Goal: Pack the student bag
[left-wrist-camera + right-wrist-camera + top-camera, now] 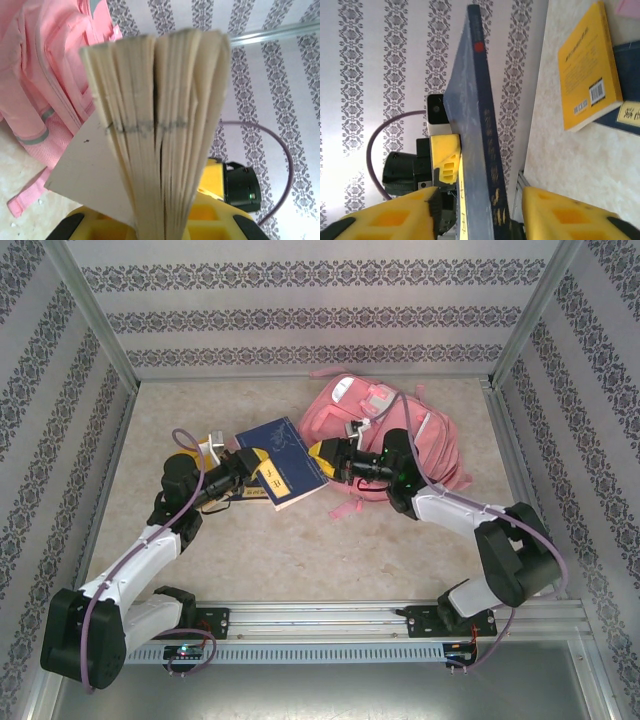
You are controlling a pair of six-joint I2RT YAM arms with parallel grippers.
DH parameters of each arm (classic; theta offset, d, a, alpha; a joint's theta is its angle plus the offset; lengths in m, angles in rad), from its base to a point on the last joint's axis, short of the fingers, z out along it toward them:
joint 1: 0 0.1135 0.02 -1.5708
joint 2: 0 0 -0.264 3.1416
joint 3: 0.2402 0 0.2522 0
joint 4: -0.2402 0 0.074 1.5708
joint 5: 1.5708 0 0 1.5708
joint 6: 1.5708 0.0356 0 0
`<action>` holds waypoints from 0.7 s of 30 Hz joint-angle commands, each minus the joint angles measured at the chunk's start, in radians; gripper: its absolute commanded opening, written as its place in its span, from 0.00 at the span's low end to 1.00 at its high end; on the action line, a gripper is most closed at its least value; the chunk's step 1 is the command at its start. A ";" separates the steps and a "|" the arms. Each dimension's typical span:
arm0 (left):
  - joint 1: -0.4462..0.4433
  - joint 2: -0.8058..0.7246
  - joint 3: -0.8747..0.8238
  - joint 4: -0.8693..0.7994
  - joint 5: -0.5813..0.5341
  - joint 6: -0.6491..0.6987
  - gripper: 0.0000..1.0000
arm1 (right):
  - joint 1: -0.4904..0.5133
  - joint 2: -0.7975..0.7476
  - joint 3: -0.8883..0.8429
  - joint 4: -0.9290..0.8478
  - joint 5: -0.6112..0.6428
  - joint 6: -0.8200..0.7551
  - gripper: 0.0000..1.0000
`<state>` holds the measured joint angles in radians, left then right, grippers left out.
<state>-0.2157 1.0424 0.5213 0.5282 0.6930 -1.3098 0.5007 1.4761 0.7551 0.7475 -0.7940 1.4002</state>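
**Left gripper holds a blue book beside the student bag**

Nearest the arm bases, the pale surface (300, 560) lies in front of the student bag (400, 425). Left of the bag, the left gripper (240, 470) is clamped on the far-from-bag edge of a blue book (285, 448). In the left wrist view the book's fanned pages rise straight out from between its yellow jaws.

The right gripper (328, 455) is at the book's other edge, the one toward the bag, just in front of the bag's near left corner. Its jaws stand apart on either side of the book's spine. The right wrist view shows a gap on each side, so this gripper is open and not pressing the book. The book spans the space between the two grippers.

Also left of the bag, a yellow book (590, 65) lies flat on the surface. It overlaps a second dark blue book with a yellow label (630, 112).

The bag itself lies flat on the surface, right of the middle. Its white-grey buckle patch (365, 395) is at the far end, and a pink strap (345, 508) trails toward the near side. Behind the bag stands the patterned back wall (300, 300).
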 commanded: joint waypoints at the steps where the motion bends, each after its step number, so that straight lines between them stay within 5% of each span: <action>1: 0.002 -0.026 -0.010 0.138 -0.087 -0.046 0.00 | 0.041 -0.042 -0.064 0.095 0.110 -0.003 0.61; 5: -0.003 -0.021 -0.029 0.202 -0.155 -0.087 0.00 | 0.101 -0.078 -0.158 0.252 0.286 0.037 0.74; 10: -0.023 0.004 -0.040 0.246 -0.187 -0.113 0.00 | 0.206 -0.070 -0.151 0.309 0.446 0.017 0.78; 21: -0.065 -0.010 -0.058 0.218 -0.245 -0.100 0.00 | 0.297 0.027 -0.108 0.416 0.623 -0.001 0.59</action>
<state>-0.2676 1.0607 0.4660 0.6849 0.4835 -1.4151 0.7719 1.5051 0.6155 1.0973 -0.2535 1.4349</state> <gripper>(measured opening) 0.132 0.608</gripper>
